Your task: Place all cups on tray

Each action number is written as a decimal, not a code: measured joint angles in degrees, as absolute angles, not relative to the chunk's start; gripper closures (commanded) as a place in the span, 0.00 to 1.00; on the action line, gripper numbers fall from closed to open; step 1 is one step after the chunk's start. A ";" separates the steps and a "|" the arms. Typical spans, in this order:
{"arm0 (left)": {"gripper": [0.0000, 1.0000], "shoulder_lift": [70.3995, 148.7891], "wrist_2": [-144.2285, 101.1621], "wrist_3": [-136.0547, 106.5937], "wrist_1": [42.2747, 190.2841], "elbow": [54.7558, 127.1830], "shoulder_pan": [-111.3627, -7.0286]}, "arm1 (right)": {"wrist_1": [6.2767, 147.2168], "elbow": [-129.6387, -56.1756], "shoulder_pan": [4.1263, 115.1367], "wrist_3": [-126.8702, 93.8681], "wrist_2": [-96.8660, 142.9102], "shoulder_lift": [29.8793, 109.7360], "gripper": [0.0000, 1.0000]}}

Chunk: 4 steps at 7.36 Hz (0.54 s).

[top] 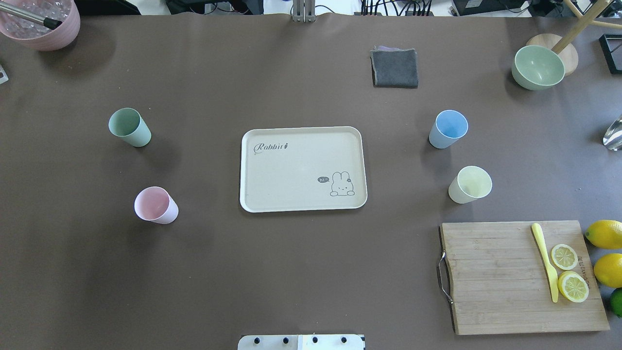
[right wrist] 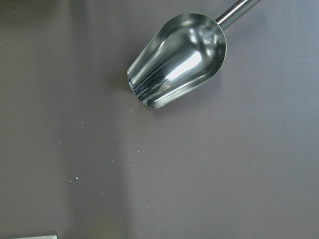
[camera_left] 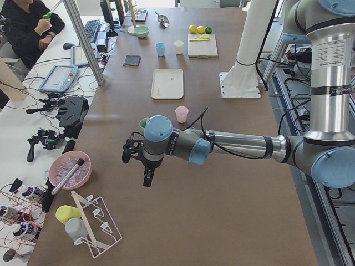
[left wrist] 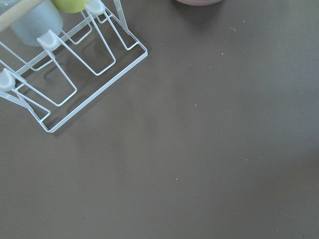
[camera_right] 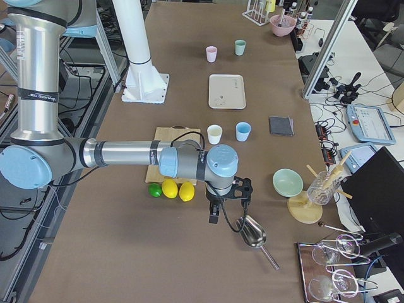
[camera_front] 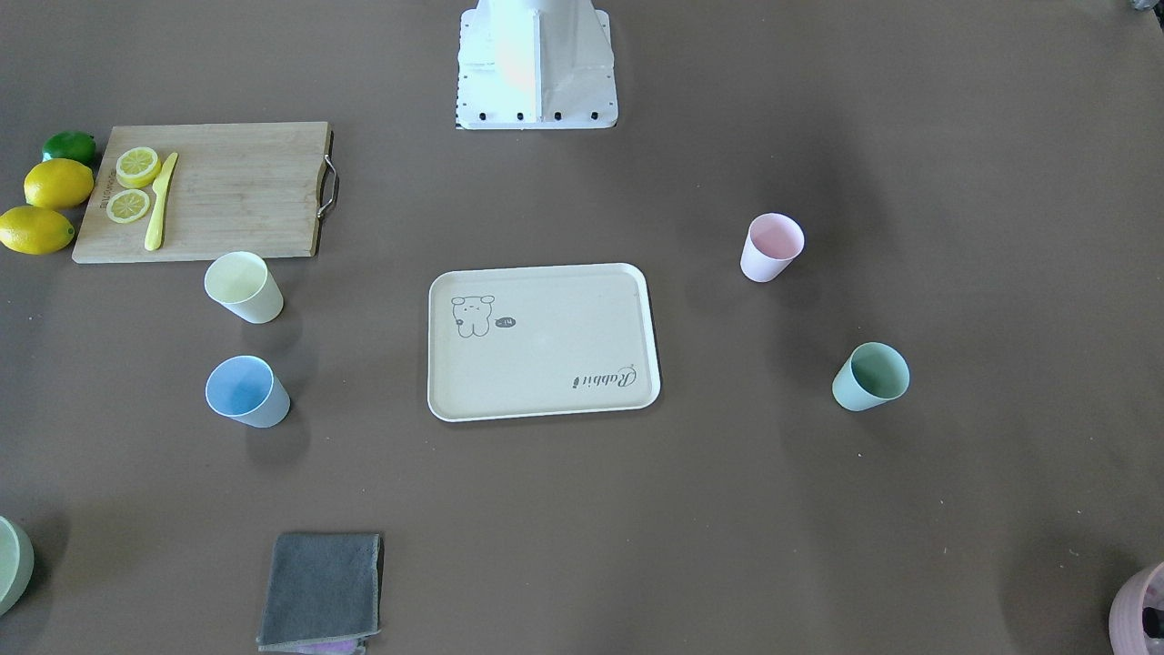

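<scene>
Cups (camera_front: 772,246) are standing well apart from my left gripper (camera_left: 147,176) and right gripper (camera_right: 216,213); how wide either is, I cannot tell. I am judging it best to be descending over one rim and pinching a wall. Toward my left gripper the pink cup (top: 155,205) and mint cup (top: 129,126) are sitting, toward my right the blue cup (top: 448,128) and yellow cup (top: 470,184), with the tray (top: 250,167) between them; all upright, matte, tapered.

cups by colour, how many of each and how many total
pink cup: 1
yellow cup: 1
blue cup: 1
green cup: 1
total: 4, all standing on the table, none on the tray
</scene>
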<state>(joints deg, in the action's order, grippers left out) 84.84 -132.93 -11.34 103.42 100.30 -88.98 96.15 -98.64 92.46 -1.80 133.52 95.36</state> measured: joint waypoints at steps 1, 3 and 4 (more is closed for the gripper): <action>0.02 84.72 -132.92 -11.32 103.14 100.56 -88.93 | 96.15 -98.63 92.46 -1.92 133.55 95.36 0.00; 0.02 84.65 -132.88 -11.28 102.90 100.54 -88.88 | 96.15 -98.69 92.46 -2.27 133.68 95.31 0.00; 0.02 84.64 -132.89 -11.31 102.86 100.45 -88.86 | 96.15 -98.69 92.46 -2.33 133.75 95.26 0.00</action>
<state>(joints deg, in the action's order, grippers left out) 84.64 -132.89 -11.31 102.86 100.45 -88.86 96.15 -98.69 92.46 -2.33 133.75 95.26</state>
